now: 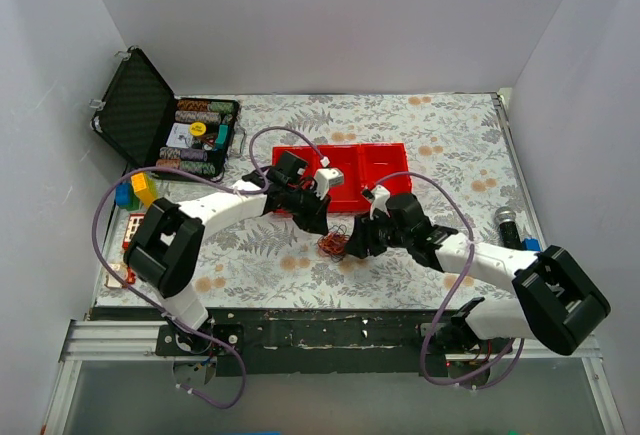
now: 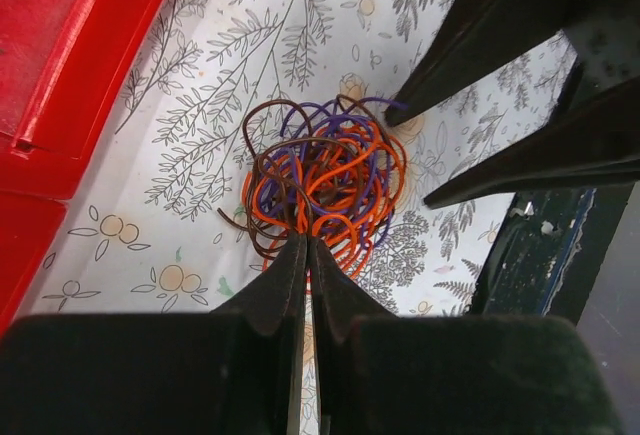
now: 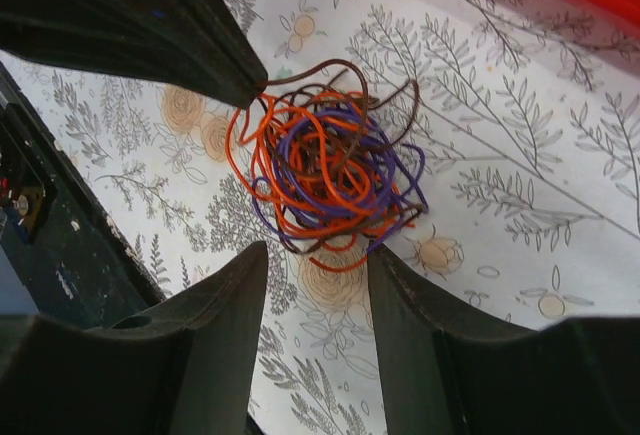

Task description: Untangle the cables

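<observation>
Pulling could drag all the cables (image 2: 325, 180) along unpinned. The left claw (image 2: 306, 250) is shut at their edge, grip unclear; the right claw (image 3: 317, 252) gapes empty nearby.

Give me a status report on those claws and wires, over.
Left claw shut at edge of the cables. Right claw open, opposite side. Cables all one tangled ball. Red tray nearby, apart.

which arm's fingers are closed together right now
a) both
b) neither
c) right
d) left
d: the left fingers meet tip to tip at the edge of the cables, while the right fingers stand apart.
</observation>
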Robot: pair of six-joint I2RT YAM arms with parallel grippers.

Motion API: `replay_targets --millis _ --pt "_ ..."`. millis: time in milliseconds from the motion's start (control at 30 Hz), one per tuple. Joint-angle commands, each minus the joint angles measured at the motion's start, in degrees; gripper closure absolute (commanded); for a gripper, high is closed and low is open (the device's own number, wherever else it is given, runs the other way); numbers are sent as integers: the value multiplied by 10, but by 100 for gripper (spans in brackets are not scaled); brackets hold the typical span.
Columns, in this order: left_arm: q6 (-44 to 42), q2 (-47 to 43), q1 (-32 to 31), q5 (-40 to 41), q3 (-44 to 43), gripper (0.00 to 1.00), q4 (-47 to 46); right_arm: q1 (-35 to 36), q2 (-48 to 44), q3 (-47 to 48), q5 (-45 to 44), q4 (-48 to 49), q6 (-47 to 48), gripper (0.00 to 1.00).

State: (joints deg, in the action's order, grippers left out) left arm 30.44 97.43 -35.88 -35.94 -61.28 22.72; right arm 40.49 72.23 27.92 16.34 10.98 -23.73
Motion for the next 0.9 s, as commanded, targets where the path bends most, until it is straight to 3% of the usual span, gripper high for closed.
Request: replay_targets --millis 0,67,233,367,667,867 --pt "16 -61 -4 6 15 100 -11 -2 33 41 33 62 0 49" --pt "17 -71 -5 9 26 100 -12 -3 49 49 36 69 -4 54" --pt "16 -92 -4 11 44 100 -8 -2 84 66 29 49 -8 83" --pt "18 -115 -4 12 43 100 9 -2 64 44 4 35 -4 99" --pt "5 -200 10 57 -16 100 83 -2 -41 -33 -63 -38 -6 99" --pt "2 -237 37 75 -88 100 134 -2 -56 -40 -116 -93 -11 99"
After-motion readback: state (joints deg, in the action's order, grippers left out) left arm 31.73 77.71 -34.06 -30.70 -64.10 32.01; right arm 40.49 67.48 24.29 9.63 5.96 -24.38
